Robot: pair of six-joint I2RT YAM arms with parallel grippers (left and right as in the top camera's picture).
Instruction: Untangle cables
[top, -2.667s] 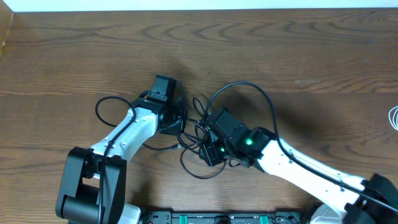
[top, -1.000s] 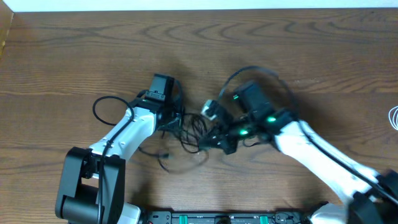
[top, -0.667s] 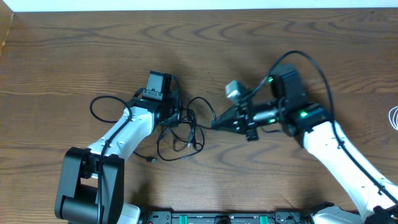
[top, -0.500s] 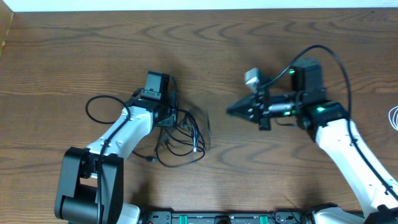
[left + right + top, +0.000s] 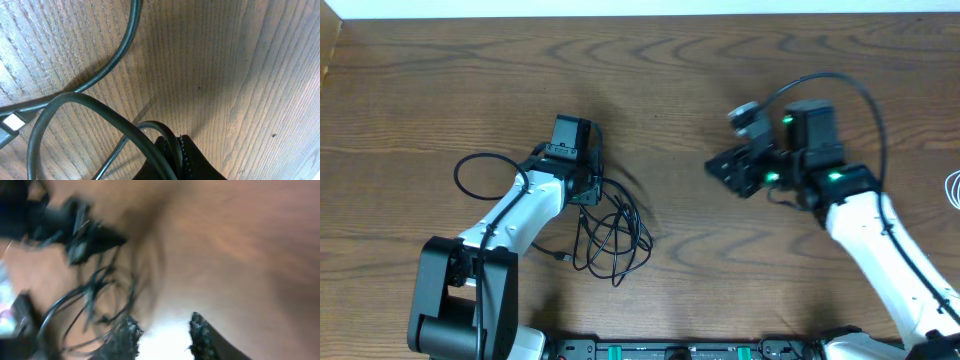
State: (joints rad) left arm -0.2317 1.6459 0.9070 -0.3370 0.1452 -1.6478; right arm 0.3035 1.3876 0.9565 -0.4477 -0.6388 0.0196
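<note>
Brown wood-grain counter (image 5: 440, 80), pale strip along its far edge, seen from above and from both wrists.

Cables (image 5: 612, 238): a loose bundle of thin black loops, lying flat on the counter left of the middle and nearer the near edge than the far one. Strands crossing one another in several places; no single cord lying free. One small plug end at the bundle's left side, toward the near edge.

Left tool (image 5: 585, 188): at the far side of the bundle, closed tight on a black strand. Confirmed in the left wrist view by a cord passing right between the dark fingertips, just above the wood.

Right tool (image 5: 725, 170): well apart from the bundle, toward the right half of the counter, apparently clear of the surface. Fingers (image 5: 125, 335) partly spread with only bare counter between them; nothing held, nothing touched. Wrist view heavily blurred.

Step in hand, by judgement: one pull finished, bundle anchored on the left, tangle loosened but not undone.

Likely requirement for the next move: a fresh reach by the right tool to a single outer loop or plug end, then a pull away from the anchored side.
</note>
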